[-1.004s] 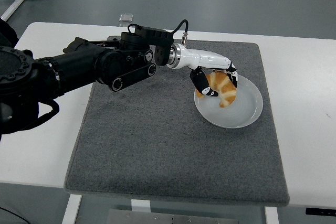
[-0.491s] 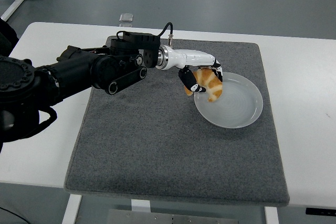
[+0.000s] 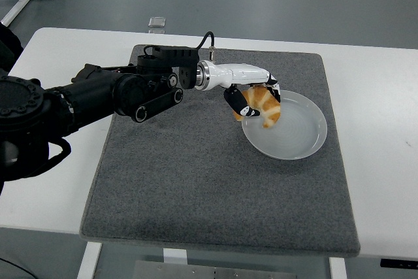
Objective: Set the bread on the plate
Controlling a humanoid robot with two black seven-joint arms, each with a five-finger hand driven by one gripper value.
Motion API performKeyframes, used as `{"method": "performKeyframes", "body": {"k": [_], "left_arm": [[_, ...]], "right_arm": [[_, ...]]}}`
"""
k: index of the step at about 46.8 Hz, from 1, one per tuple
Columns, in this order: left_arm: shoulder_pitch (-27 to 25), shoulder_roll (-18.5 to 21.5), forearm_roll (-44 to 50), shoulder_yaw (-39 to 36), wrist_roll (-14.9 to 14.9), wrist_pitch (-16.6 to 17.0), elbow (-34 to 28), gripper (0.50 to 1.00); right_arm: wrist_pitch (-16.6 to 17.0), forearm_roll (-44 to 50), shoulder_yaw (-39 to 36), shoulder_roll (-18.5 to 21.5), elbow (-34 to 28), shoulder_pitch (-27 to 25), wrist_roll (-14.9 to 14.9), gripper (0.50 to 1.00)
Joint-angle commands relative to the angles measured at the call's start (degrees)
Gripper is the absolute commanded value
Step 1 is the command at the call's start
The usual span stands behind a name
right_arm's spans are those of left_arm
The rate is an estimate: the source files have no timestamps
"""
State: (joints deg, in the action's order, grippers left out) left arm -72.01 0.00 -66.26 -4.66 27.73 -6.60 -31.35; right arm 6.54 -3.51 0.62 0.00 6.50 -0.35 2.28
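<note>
A white table on a grey floor carries a large dark-grey felt mat that covers most of the work area. At the far left corner of the floor stands a dark bin, partly cut off; a small clear object lies at the table's far edge, too small to identify.

From the left edge the black left arm reaches across the mat, ending in the white-and-black five-fingered left hand. Its fingers are curled around a golden-brown, croissant-like piece of bread, thumb on the near side and the other fingers over the top. The bread is held over the left rim of the round pale-grey plate, part of it above the plate's dish and part above the mat; whether it touches the rim cannot be told. The right arm does not appear.

Judged from this position, the placement is unfinished: the bread straddles the rim rather than resting in the centre. If the fingers open here, the bread may tip outward onto the mat or come to rest propped on the rim. A downward push against the rim could also tilt or slide the plate, since nothing holds it in place.
</note>
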Motion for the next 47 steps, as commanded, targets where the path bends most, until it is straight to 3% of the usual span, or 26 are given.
{"method": "performKeyframes", "body": {"k": [1,27,39,47], "left_arm": [[0.38,0.0,-0.01,0.0,-0.04,0.18,-0.03,0.5],[1.43,0.0,-0.01,0.0,-0.04,1.68,-0.12,0.51],[1.61,0.0,0.08,0.0,-0.04,1.68,-0.03,0.703],[1.61,0.0,1.39,0.0,-0.04,2.47,-0.03,0.896]], "right_arm": [[0.14,0.17,-0.01,0.0,0.0,0.09,0.0,0.952],[0.4,0.26,-0.01,0.0,0.0,0.0,0.0,0.952],[0.32,0.26,-0.01,0.0,0.09,0.0,0.0,0.952],[0.32,0.26,-0.01,0.0,0.0,0.09,0.0,0.952]]}}
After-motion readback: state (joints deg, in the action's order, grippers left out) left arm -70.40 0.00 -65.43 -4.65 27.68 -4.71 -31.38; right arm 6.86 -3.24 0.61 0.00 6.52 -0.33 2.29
